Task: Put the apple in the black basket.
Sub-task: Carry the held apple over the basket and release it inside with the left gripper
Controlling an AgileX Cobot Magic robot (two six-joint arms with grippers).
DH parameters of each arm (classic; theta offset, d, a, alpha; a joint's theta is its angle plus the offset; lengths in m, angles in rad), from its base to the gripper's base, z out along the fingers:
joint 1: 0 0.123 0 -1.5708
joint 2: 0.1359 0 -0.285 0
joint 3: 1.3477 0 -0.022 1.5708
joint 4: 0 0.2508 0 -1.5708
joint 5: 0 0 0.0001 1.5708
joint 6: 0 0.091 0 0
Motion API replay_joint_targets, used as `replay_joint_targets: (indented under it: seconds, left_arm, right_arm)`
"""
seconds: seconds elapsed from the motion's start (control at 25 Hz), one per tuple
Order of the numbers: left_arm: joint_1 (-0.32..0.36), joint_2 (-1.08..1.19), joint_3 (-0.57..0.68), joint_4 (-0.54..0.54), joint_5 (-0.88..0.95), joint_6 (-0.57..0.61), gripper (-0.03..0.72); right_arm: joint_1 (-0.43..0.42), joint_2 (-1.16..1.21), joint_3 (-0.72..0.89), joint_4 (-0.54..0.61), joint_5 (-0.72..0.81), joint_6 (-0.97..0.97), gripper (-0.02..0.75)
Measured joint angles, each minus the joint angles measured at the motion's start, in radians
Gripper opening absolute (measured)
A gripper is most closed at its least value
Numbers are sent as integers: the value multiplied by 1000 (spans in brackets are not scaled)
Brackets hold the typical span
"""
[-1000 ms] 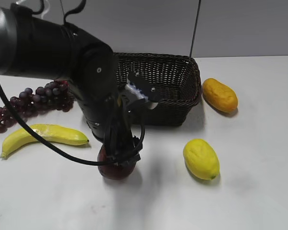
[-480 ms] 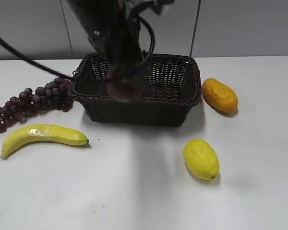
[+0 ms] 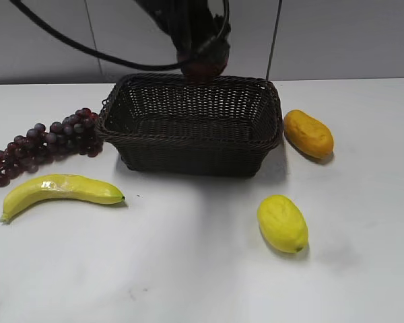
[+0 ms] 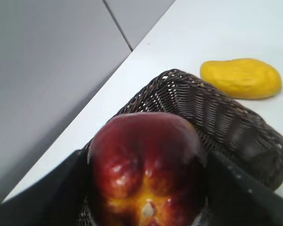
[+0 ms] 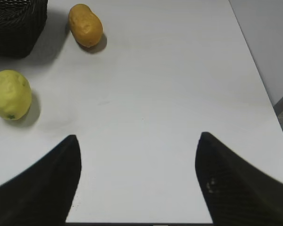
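Note:
My left gripper (image 3: 203, 62) is shut on the dark red apple (image 3: 207, 68) and holds it in the air above the far rim of the black basket (image 3: 188, 145). In the left wrist view the apple (image 4: 148, 169) fills the space between the two dark fingers, with the basket (image 4: 226, 127) below and behind it. The basket is empty inside. My right gripper (image 5: 137, 179) is open and empty over bare table; it does not show in the exterior view.
A yellow lemon (image 3: 282, 223) lies in front of the basket at the right. An orange oblong fruit (image 3: 308, 133) lies right of the basket. A banana (image 3: 59, 190) and dark grapes (image 3: 44, 142) lie at the left. The table edge runs at the right in the right wrist view.
My left gripper lifted the apple off the table in front of the basket and carried it up and back, to above the basket's far rim. The right gripper's motion cannot be judged.

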Motion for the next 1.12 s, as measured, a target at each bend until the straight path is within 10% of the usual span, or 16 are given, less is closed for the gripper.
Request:
replay_joint_targets:
  seconds: [0.92, 1.12]
  left_arm:
    - [96, 294, 0, -94, -179, 0, 545]
    - [131, 286, 0, -174, -115, 0, 671]
  right_arm:
    - [0, 0, 0, 0, 0, 1, 573]
    - [0, 0, 0, 0, 0, 1, 573]
